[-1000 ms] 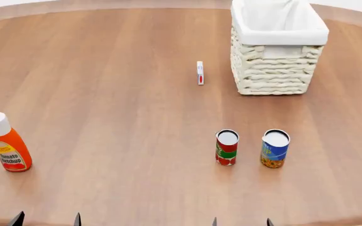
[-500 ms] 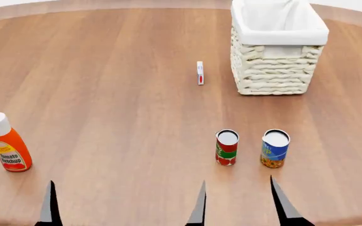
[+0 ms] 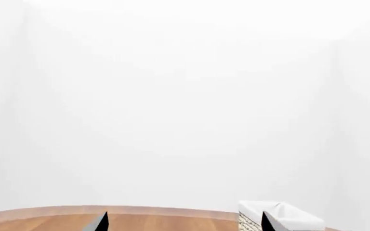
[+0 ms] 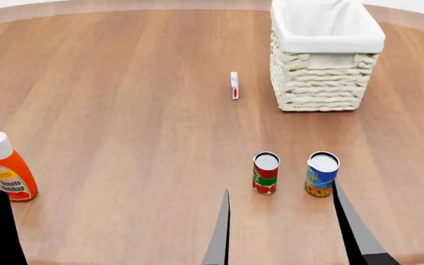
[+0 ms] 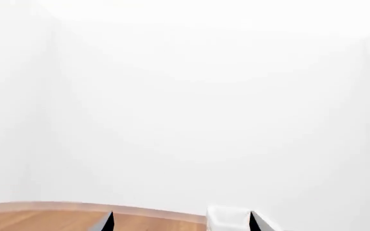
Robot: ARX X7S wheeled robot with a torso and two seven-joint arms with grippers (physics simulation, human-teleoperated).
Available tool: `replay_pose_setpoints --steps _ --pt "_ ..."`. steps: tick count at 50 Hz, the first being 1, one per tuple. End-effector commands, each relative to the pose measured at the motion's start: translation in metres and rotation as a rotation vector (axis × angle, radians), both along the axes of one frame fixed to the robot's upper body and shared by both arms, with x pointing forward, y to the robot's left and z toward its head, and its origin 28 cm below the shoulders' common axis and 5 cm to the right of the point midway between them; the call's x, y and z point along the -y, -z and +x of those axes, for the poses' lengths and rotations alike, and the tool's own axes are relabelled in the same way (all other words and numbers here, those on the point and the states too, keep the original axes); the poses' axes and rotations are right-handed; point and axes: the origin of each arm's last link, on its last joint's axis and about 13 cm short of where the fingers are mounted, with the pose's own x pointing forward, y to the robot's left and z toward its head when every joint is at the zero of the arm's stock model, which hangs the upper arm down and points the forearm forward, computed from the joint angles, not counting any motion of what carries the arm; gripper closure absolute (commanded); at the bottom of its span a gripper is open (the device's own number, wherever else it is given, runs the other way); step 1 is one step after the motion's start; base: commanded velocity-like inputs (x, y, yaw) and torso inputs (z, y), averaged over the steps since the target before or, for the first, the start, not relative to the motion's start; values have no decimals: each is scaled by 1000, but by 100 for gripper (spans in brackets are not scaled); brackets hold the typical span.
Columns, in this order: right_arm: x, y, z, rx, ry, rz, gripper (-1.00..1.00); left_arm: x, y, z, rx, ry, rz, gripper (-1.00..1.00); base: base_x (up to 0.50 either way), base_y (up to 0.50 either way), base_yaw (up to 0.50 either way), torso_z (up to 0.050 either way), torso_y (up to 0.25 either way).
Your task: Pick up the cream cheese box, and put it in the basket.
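Up in the top right of the head view sits the basket (image 4: 327, 61), white liner folded over its rim, and what shows of the inside is only cloth. Just left of it, apart from the wicker, the cream cheese box (image 4: 234, 85) stands on edge on the table (image 4: 123, 99), untouched. Lower right of centre, two cans stand upright side by side, not touching: the red can (image 4: 266, 173) and the blue can (image 4: 322, 174), both with pale tops. Far left, a ketchup bottle (image 4: 9, 168) stands upright with its white cap on.

Now the arms. Only dark finger blades poke up from the bottom edge. The right gripper (image 4: 286, 232) shows two blades spread wide, one left of the red can, one below the blue can: jaws parted, nothing between them. The left gripper (image 3: 181, 222) shows one blade at bottom left in the head view; its wrist view shows two tips well apart, so it is parted too, gripping nothing. Both wrist views look mostly at white wall, with a strip of table and the basket's corner low in frame.
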Motion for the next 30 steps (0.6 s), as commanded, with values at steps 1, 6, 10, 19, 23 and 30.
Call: replay_pose_setpoints --steps 1,6,10,19,23,30 --pt "0 -5 -5 21 5 -6 -100 0 -6 -5 26 7 -8 -100 0 0 0 0 0" --pt "1 -6 -5 19 14 -10 -100 0 -6 -5 29 6 -6 -100 0 0 0 0 0" --pt "1 -6 -4 19 14 -10 -100 1 -6 -6 31 6 -7 -100 0 12 0 0 0" --pt "1 -5 -4 13 15 -9 -100 1 -4 -4 26 4 -3 -100 0 81 0 0 0" --pt "2 -5 -4 13 15 -8 -100 1 -4 -4 27 6 -2 -100 0 83 0 0 0" --pt "2 -5 -3 9 18 -8 -100 1 -4 -4 27 7 -2 -100 0 82 0 0 0"
